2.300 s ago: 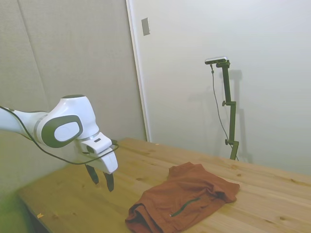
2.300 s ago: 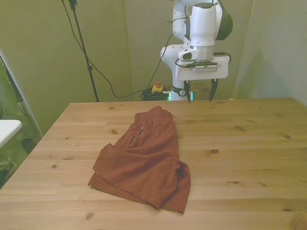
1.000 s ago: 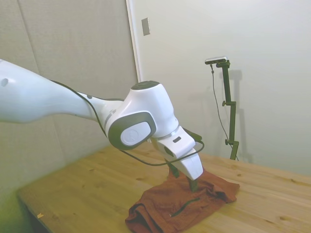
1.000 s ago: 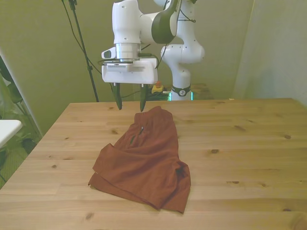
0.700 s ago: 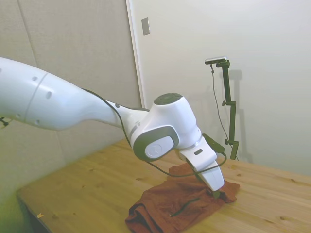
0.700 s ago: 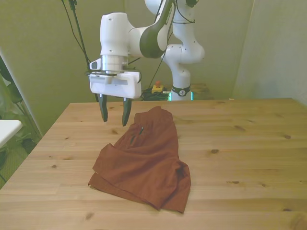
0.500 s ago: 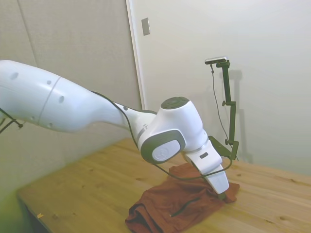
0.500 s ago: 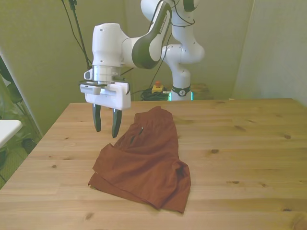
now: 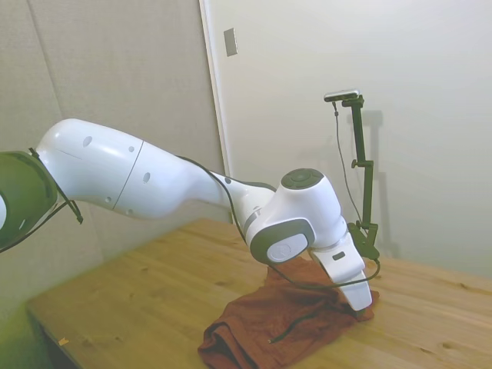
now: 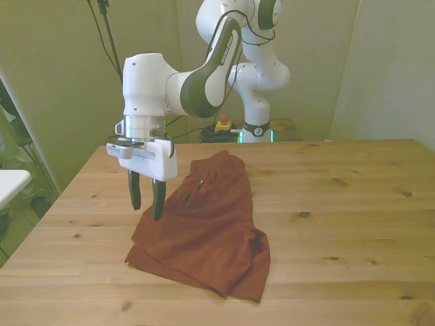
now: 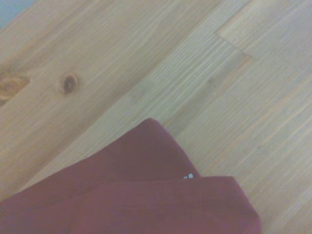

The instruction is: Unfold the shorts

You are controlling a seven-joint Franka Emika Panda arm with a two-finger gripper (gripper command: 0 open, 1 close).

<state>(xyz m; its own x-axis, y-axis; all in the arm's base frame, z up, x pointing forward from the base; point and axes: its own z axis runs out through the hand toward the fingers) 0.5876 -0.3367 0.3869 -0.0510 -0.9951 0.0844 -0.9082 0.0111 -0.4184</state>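
Note:
The rust-brown shorts (image 10: 204, 227) lie folded on the wooden table (image 10: 340, 204), with a dark zipper line near their far end. In the front view my gripper (image 10: 146, 209) hangs open, fingers pointing down, just above the shorts' corner on the front view's left. The side view shows the shorts (image 9: 277, 323) partly behind my arm, and the fingers are hidden there. Up close in the wrist view, a folded corner of the shorts (image 11: 146, 195) rests on the wood with a small pale tag at its edge.
Bare wood of the table (image 9: 131, 300) surrounds the shorts on all sides. The arm's base stands beyond the far edge. A white object (image 10: 10, 183) shows at the front view's left edge, off the table.
My gripper has swung from the far edge across to the front view's left and come down toward the shorts' corner. It stays open. The shorts have not moved.

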